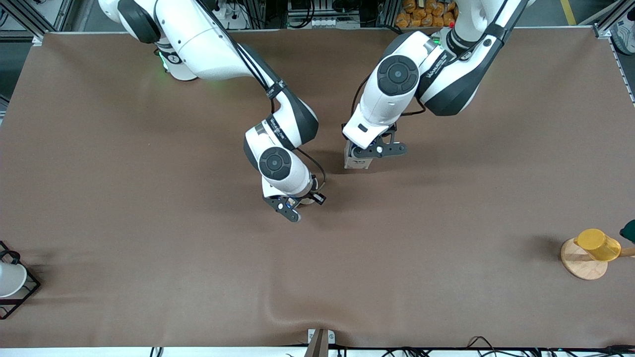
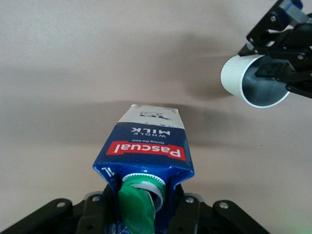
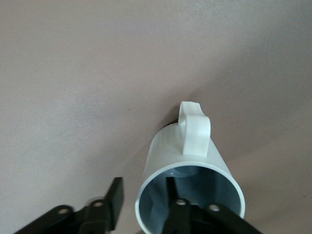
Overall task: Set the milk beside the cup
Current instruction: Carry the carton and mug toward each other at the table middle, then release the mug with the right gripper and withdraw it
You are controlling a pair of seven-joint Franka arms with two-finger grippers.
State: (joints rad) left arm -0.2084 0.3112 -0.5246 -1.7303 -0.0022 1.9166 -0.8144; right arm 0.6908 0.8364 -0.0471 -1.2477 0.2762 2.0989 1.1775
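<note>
The milk (image 1: pixel 354 162), a blue and white carton with a red band and green cap (image 2: pixel 141 202), is upright in my left gripper (image 1: pixel 368 151), which is shut on its top (image 2: pixel 141 195), at or just above the table's middle. The cream-white cup (image 1: pixel 308 200) with grey inside stands nearer the front camera, toward the right arm's end, a short gap from the milk; it also shows in the left wrist view (image 2: pixel 251 80). My right gripper (image 1: pixel 297 202) is open astride the cup's wall (image 3: pixel 190 156), one finger inside, one outside (image 3: pixel 144 195), neither touching.
A yellow cup (image 1: pixel 598 244) lies on a round wooden stand (image 1: pixel 580 265) at the left arm's end. A plain white cup in a black wire frame (image 1: pixel 10 280) sits at the right arm's end. The brown cloth ripples near the front edge (image 1: pixel 292 312).
</note>
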